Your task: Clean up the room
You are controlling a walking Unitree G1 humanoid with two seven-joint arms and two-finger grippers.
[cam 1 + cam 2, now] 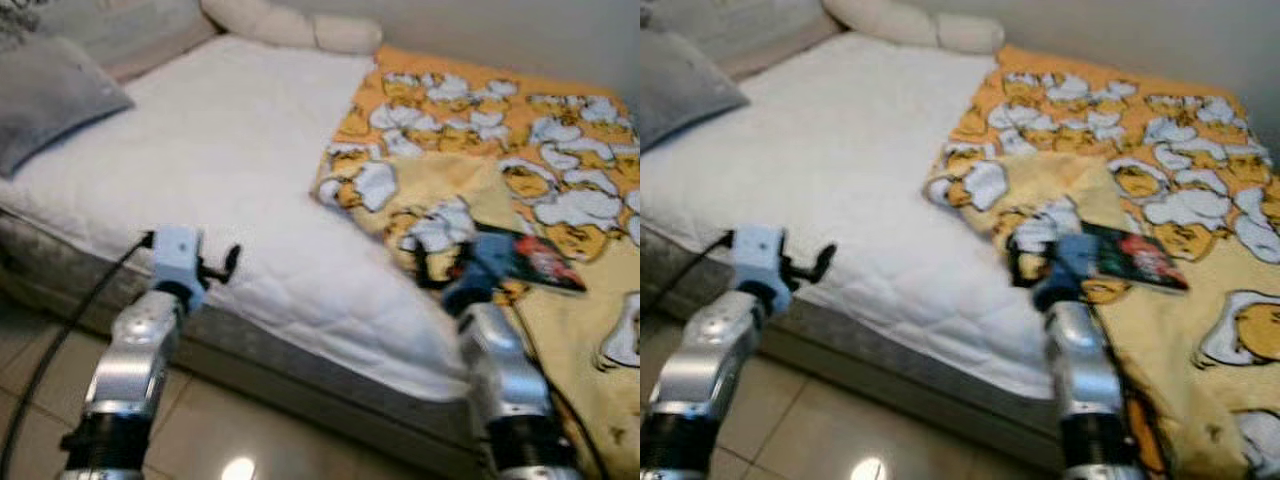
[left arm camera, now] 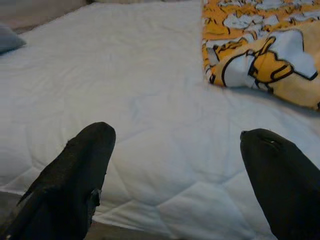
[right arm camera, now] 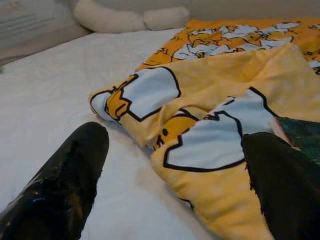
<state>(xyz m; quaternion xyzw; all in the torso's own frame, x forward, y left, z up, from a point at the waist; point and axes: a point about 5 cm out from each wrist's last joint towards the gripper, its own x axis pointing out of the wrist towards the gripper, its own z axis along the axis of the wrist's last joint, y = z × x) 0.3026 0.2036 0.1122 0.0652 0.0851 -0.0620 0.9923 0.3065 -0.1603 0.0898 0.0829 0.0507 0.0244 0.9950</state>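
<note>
A yellow blanket (image 1: pixel 470 140) with white cartoon prints covers the right half of a white mattress (image 1: pixel 220 160), its left edge folded back in a lump (image 3: pixel 200 135). A dark book (image 1: pixel 535 262) with a red cover picture lies on the blanket. My right gripper (image 3: pixel 175 165) is open just in front of the blanket's folded corner, close beside the book (image 3: pixel 300 137). Over the bed's front edge, my left gripper (image 2: pixel 175 165) is open above bare white mattress (image 2: pixel 150 100).
A grey pillow (image 1: pixel 45 100) lies at the bed's left end, and a cream bolster (image 1: pixel 290 25) rests along the wall behind. The bed's grey base (image 1: pixel 260 365) meets a tiled floor (image 1: pixel 220 440). A black cable (image 1: pixel 70 320) hangs from my left arm.
</note>
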